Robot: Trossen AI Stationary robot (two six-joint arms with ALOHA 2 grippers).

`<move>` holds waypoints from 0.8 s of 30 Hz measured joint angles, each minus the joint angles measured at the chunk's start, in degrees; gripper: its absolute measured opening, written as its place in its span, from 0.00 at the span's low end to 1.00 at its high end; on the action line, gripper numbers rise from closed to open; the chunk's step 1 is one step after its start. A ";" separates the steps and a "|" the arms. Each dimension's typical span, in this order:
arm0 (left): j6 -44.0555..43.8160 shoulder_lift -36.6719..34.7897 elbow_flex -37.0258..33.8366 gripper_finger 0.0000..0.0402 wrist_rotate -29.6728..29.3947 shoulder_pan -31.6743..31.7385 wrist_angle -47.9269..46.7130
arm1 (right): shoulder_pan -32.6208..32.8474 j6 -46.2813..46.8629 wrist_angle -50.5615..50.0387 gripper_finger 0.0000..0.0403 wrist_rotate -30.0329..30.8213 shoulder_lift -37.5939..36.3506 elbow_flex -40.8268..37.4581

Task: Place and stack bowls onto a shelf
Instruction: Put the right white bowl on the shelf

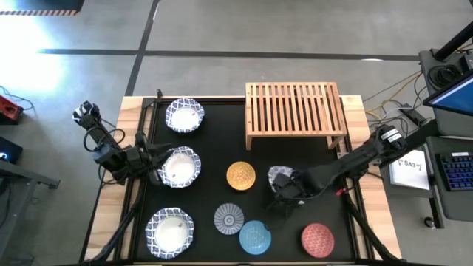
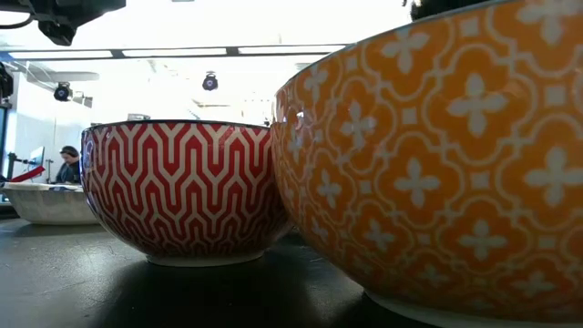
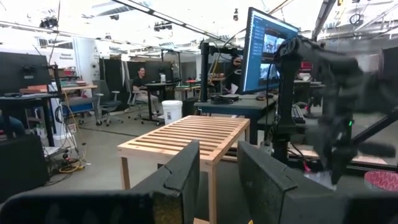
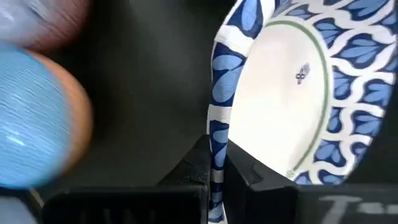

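Observation:
My right gripper (image 1: 284,185) is shut on a white bowl with a blue-patterned rim (image 1: 280,176), right of the mustard yellow bowl (image 1: 241,176) and below the wooden slat shelf (image 1: 295,112). My left gripper (image 1: 153,164) is open at the left rim of the middle-left white bowl (image 1: 182,166); its wrist view shows nothing between the fingers (image 3: 180,180). Two more white bowls (image 1: 185,115) (image 1: 170,230), the grey-blue bowl (image 1: 229,218), the light blue bowl (image 1: 255,236) and the red bowl (image 1: 318,239) rest on their bases on the black mat. My right gripper pinches the white bowl's blue-patterned rim (image 4: 217,146). One finger (image 4: 261,180) is on the white inside and the other (image 4: 189,171) is on the outside wall. The bowl stands tilted steeply on edge in the hold, its inside facing sideways.
The shelf's slatted top holds nothing. The grey-blue bowl (image 2: 187,191) and the light blue bowl (image 2: 437,164) fill the low view. A keyboard and paper (image 1: 451,166) lie off the table's right edge. A person sits in the room far behind (image 3: 142,78).

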 joint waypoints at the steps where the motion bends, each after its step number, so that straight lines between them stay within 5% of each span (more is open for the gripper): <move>1: 0.00 0.00 0.00 0.23 0.00 -0.01 -0.04 | 0.00 -1.46 0.11 0.02 2.00 -0.39 1.65; 19: -0.02 0.04 0.00 0.23 0.00 0.01 -0.33 | -0.02 -26.72 -0.81 0.02 34.52 -2.36 19.98; 24: -0.02 0.02 0.00 0.23 0.00 -0.01 -0.42 | -1.14 -28.01 -9.80 0.02 43.18 -2.81 21.06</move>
